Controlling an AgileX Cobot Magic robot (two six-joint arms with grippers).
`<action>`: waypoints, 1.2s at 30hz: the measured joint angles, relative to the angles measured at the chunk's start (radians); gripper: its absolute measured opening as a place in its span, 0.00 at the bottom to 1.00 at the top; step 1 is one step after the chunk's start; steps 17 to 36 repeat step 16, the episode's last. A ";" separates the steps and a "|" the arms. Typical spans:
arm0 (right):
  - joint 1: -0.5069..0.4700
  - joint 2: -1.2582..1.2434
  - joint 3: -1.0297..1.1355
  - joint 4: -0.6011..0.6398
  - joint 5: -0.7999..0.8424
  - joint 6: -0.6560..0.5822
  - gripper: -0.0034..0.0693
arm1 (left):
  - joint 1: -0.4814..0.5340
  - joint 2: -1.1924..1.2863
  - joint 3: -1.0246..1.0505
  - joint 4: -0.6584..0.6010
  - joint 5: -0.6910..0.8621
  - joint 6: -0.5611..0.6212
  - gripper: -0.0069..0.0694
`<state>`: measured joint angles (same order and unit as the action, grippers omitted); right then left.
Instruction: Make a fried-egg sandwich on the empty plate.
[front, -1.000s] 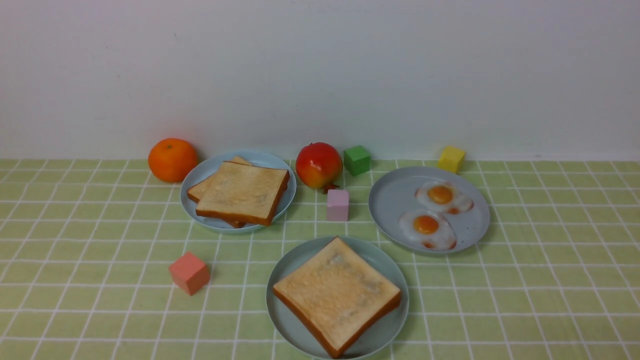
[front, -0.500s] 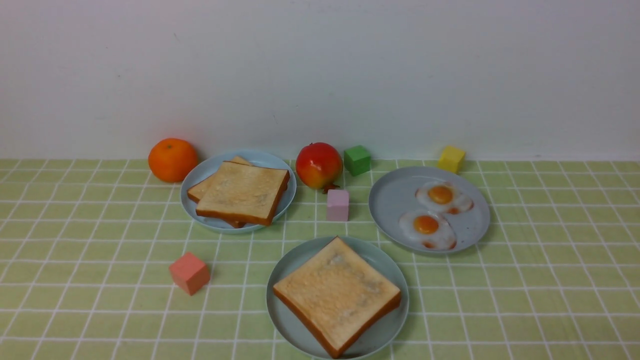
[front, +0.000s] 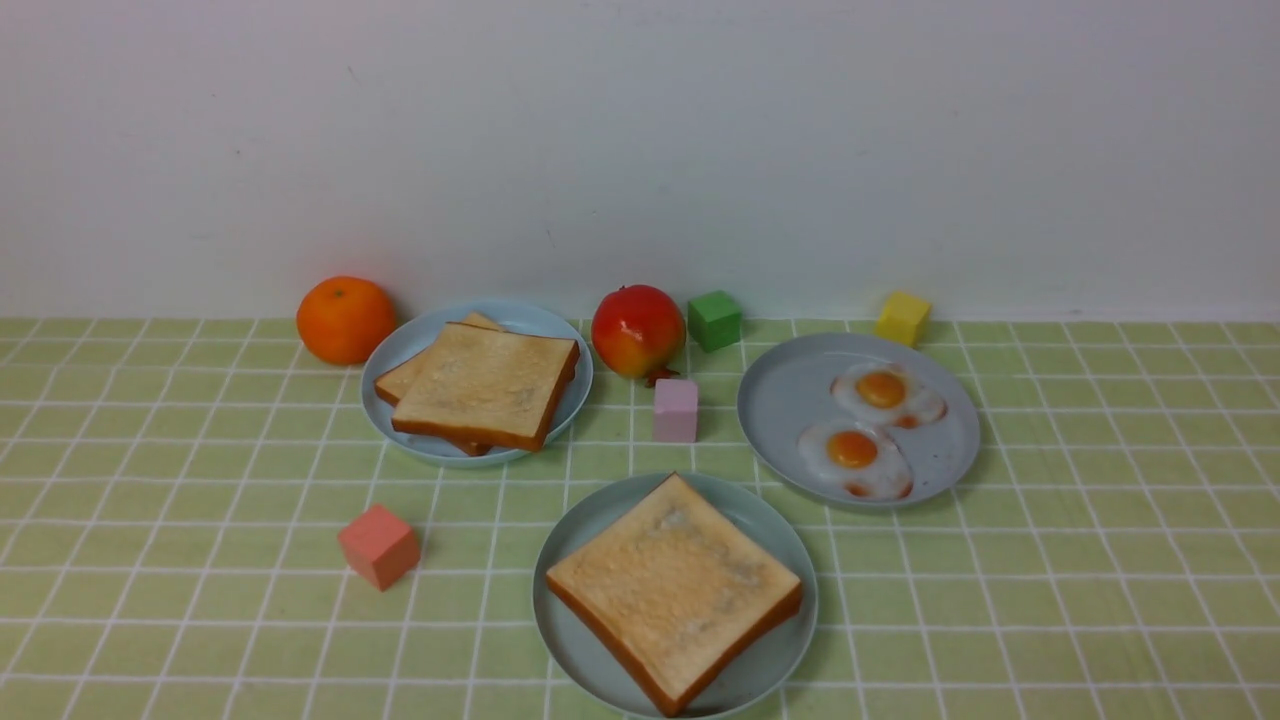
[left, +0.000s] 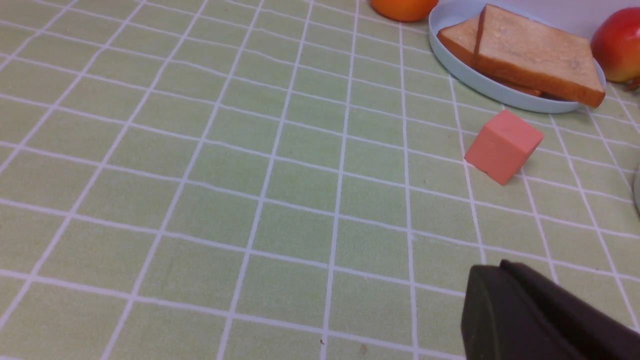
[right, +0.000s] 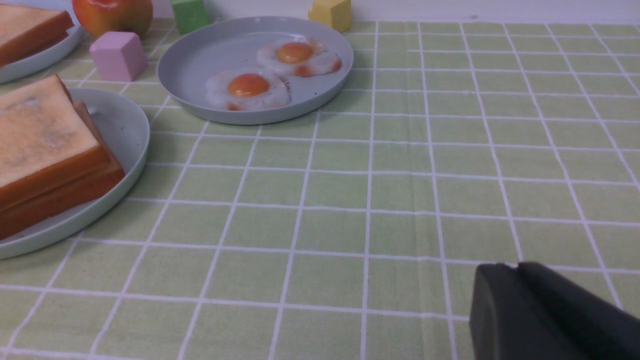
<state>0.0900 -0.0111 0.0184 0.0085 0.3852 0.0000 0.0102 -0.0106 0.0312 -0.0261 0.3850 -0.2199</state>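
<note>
left gripper (left: 492, 267) with jaws pressed together, nothing between. on the light-blue plate (front: 377, 427), crossed toast slices (front: 490, 385), likely to slide if brushed by a low sweep. on the aqua-green plate (front: 560, 640), centre of the counter (front: 240, 640), the toast sandwich (front: 675, 590), top slice skewed over the lower; apt to topple or shed any filling if nudged at a corner. on the grey-lavender plate (front: 775, 440), two fried eggs (front: 851, 450) (front: 884, 390), flat, so easy to drag or pinch badly if approached too high. right gripper (right: 507, 270) empty, jaws nearly closed. hard to make out: egg between the slices, mostly hidden by bread; aqua-green plate's near rim, cut off in front view.
</note>
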 joint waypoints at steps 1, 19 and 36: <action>0.000 0.000 0.000 0.000 0.000 0.000 0.14 | 0.000 0.000 0.000 0.000 0.000 0.000 0.07; 0.000 0.000 0.000 0.000 0.000 0.000 0.17 | 0.000 0.000 0.000 0.000 0.000 0.000 0.08; 0.000 0.000 0.000 0.000 0.000 0.000 0.17 | 0.000 0.000 0.000 0.000 0.000 0.000 0.08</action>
